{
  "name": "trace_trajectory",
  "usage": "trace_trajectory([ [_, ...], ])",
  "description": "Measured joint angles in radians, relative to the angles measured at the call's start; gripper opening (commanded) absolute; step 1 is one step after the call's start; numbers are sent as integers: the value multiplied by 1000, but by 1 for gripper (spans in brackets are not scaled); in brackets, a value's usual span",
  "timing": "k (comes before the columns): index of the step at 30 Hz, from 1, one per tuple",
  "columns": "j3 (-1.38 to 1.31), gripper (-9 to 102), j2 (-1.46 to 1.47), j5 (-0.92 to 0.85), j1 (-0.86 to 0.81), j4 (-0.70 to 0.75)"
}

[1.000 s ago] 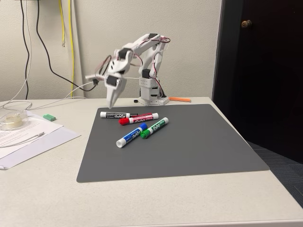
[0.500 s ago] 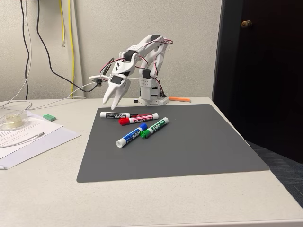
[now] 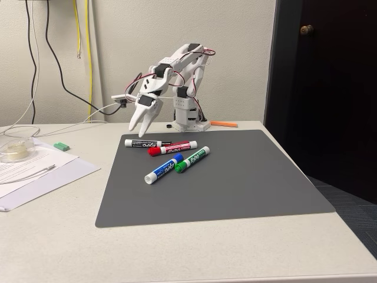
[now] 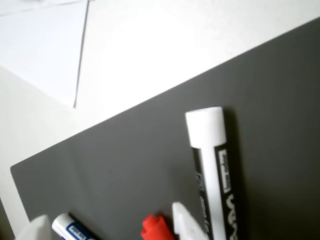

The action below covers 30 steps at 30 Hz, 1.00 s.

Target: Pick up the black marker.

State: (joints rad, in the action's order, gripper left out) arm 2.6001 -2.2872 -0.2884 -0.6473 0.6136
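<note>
The gripper [image 3: 140, 128] is being held in the air over the back left part of the dark mat [image 3: 235, 188] in the fixed view, fingers pointing down; it is parted, and nothing is being gripped. Compared with a second ago, the arm [image 3: 179, 65] and the gripper tip are being seen at about the same height, and the fingers are now being seen apart; since half a second ago almost nothing is being changed.

The black marker [image 3: 143, 143] is being left lying flat on the mat just below and slightly in front of the gripper, not touched, in the same spot as before. In the wrist view the black marker [image 4: 215, 175] is being shown close under the camera, white end toward the mat's edge, with one white fingertip [image 4: 186, 222] just beside it at the bottom edge.

Further out from the gripper, the red marker [image 3: 172, 148], the blue marker [image 3: 164, 168] and the green marker [image 3: 192, 160] are being left unmoved on the mat. Off to the gripper's left in the fixed view, papers [image 3: 35, 171] are lying on the table [image 3: 70, 247].
</note>
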Motion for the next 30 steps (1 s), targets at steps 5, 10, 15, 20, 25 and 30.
trace_trajectory([
  [5,12,29,-44,-17,-15,38],
  [10,52,23,-106,-38,-35,35],
  [15,54,21,-107,-41,-34,51],
  [20,-106,16,91,37,-29,224],
  [25,-192,16,225,69,-29,316],
  [30,-202,21,275,117,-14,391],
])
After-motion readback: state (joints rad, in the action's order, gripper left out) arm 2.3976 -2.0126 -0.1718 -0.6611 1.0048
